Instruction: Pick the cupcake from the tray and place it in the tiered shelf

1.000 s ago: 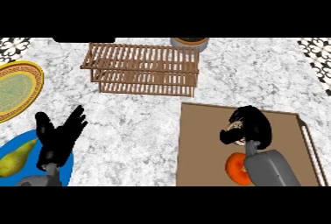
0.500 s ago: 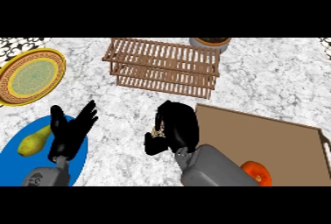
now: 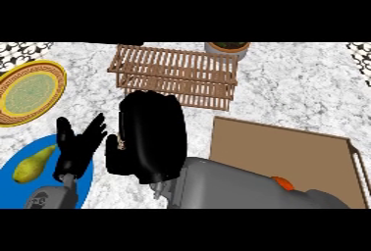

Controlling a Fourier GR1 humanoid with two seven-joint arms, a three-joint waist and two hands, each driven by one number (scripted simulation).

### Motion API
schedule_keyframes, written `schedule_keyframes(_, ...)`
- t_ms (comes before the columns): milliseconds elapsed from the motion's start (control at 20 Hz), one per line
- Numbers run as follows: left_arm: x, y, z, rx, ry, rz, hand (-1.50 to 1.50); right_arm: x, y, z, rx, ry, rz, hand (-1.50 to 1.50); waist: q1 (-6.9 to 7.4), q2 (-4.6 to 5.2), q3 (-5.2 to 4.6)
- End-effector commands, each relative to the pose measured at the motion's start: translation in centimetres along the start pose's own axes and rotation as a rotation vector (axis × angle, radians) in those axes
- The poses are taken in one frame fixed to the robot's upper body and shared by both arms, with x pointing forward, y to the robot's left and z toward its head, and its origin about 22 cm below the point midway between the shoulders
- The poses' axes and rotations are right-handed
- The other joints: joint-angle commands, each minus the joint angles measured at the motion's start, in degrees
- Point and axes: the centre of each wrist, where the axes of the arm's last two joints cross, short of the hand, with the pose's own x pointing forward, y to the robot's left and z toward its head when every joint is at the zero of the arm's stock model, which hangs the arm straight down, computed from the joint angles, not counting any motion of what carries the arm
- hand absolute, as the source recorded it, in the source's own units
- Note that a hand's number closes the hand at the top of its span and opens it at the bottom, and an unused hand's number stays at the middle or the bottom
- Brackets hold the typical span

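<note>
Cupcake shows only as a thin sliver; we note the right hand curled around it and hiding the rest. That hand hangs over the counter, just in front of the tiered shelf and off the tray. Left hand rests with fingers spread above the blue plate, beside a pear.

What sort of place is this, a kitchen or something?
Most likely a kitchen counter: a marbled worktop, a wooden tiered shelf, a pear on a blue plate, and a brown tray.
</note>
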Motion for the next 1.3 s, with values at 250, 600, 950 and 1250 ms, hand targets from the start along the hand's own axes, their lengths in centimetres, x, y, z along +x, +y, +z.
schedule_keyframes(250,1.0,-0.9,-0.4,0.005,-0.012,0.005,0.0,7.5,-6.6,-2.6,-0.158,0.173,-0.051,1.5,-1.38,-0.24,-0.01)
schedule_keyframes(600,-0.3,0.9,0.1,0.039,-0.001,0.018,0.0,10.3,-10.3,-6.3,-0.244,0.236,-0.095,1.5,-1.97,0.37,0.02)
schedule_keyframes(950,-0.9,1.6,0.7,0.047,-0.009,0.026,0.0,10.4,-13.0,-10.7,-0.245,0.252,-0.081,1.5,-3.1,0.8,0.13)
schedule_keyframes(1250,-1.2,2.0,1.2,0.06,-0.015,0.032,0.0,8.0,-11.9,-13.6,-0.142,0.243,-0.038,1.5,-3.15,0.97,0.17)
